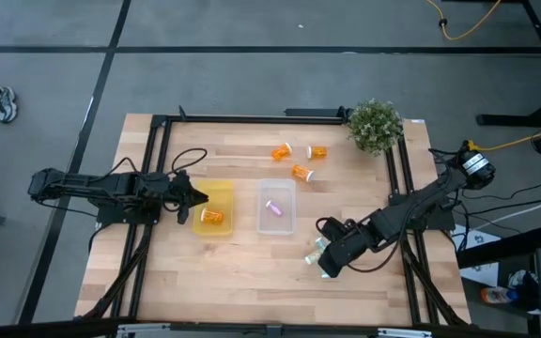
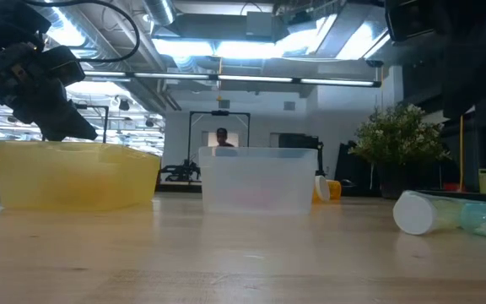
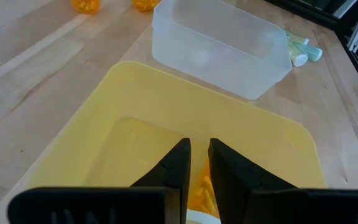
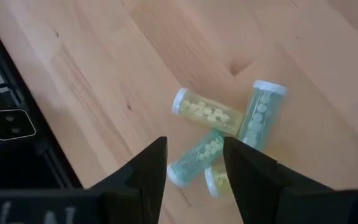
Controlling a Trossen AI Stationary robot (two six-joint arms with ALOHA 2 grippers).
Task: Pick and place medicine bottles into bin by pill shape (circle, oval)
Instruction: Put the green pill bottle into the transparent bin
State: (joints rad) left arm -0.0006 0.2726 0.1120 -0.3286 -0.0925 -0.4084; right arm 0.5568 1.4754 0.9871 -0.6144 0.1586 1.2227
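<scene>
Pale wood table (image 1: 252, 272), grey floor around, left gripper (image 3: 196, 163) nearly closed, right gripper (image 4: 194, 163) parted, empty.

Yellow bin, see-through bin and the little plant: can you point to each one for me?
Yellow bin (image 1: 224, 194): high view, bare corner of its floor.
Clear bin (image 1: 278, 186): high view, its far rim.
Plant (image 1: 375, 125): high view, middle of its leaves.

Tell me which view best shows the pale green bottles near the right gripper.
The right wrist view: the pale green bottles lie clustered on the wood, pills visible inside. The high view shows a small blob by the right gripper; the low view two lying bottles; the left wrist view only distant bottles.
</scene>
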